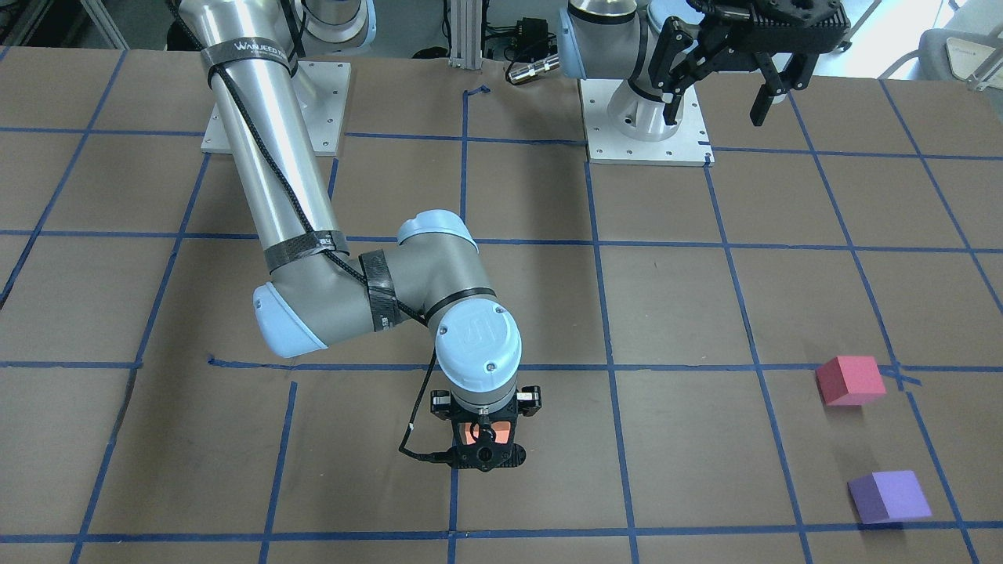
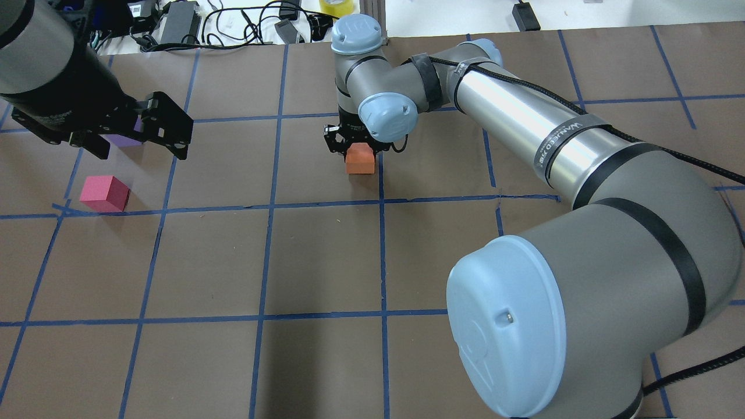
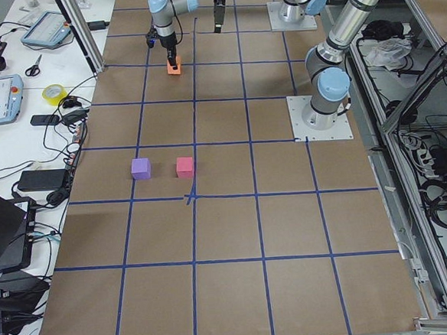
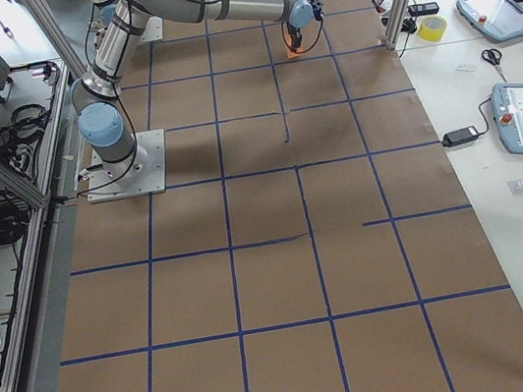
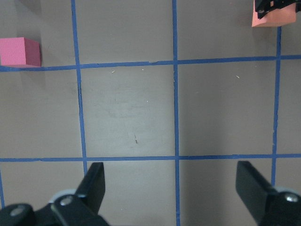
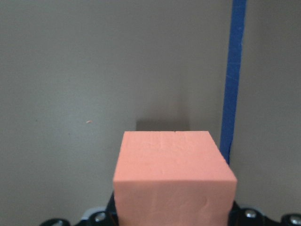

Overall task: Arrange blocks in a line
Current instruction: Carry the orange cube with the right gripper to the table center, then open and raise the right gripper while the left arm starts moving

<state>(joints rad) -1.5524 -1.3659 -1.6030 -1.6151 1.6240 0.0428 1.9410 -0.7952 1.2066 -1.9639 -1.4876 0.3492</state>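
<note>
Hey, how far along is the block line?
Done: the pink block and purple block sit side by side, a gap between them, on the robot's left. In hand: the right gripper is letting go of the orange block, well away from that pair. The left gripper hangs open and empty. Left: bring the orange block into line with them.

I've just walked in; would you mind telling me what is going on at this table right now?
The right gripper is letting go of the orange block, low over the middle of the table, beside a blue tape line. The left gripper is open, holds nothing and is raised above the table. The pink block and the purple block sit apart on the robot's left side, far from the orange one, so the blocks are not yet in a line.
</note>
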